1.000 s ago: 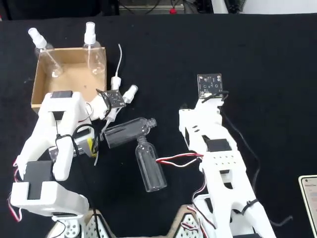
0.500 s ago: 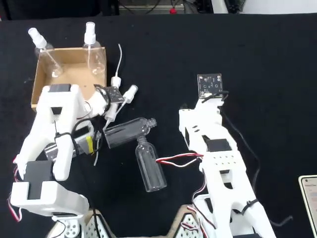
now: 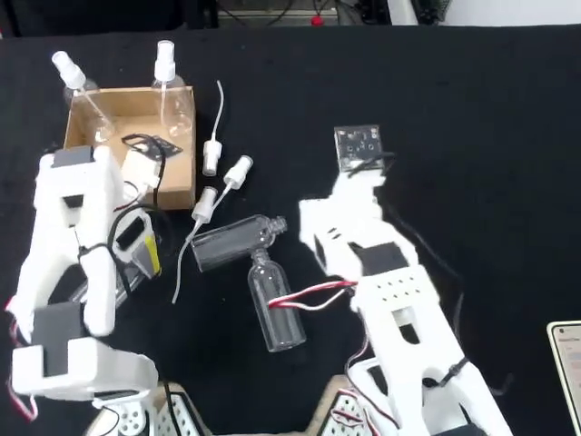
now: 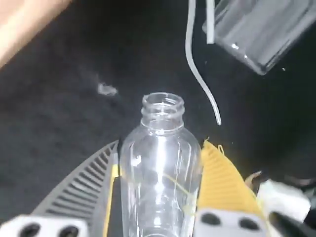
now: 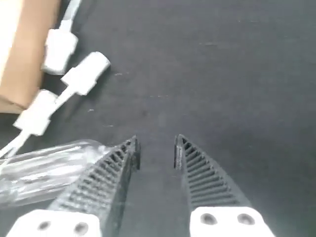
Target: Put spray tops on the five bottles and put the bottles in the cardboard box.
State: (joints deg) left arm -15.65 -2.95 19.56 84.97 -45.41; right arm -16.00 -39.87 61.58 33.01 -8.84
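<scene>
High view: cardboard box (image 3: 113, 118) at far left of table (image 3: 472, 109). Two capped bottles (image 3: 172, 95) standing inside against far wall, leaving floor free for more. Three spray tops (image 3: 238, 171) loose just beside box. Two open bottles (image 3: 231, 243) lying near them, not yet capped.

Left wrist view: left gripper (image 4: 161, 148) pinching third open bottle (image 4: 162, 118) around body, neck poking past fingertips, mouth free to take top.

Right wrist view: right gripper (image 5: 155, 148) empty, jaws slightly spread, low beside one lying bottle, spray tops ahead; probably next pick.
</scene>
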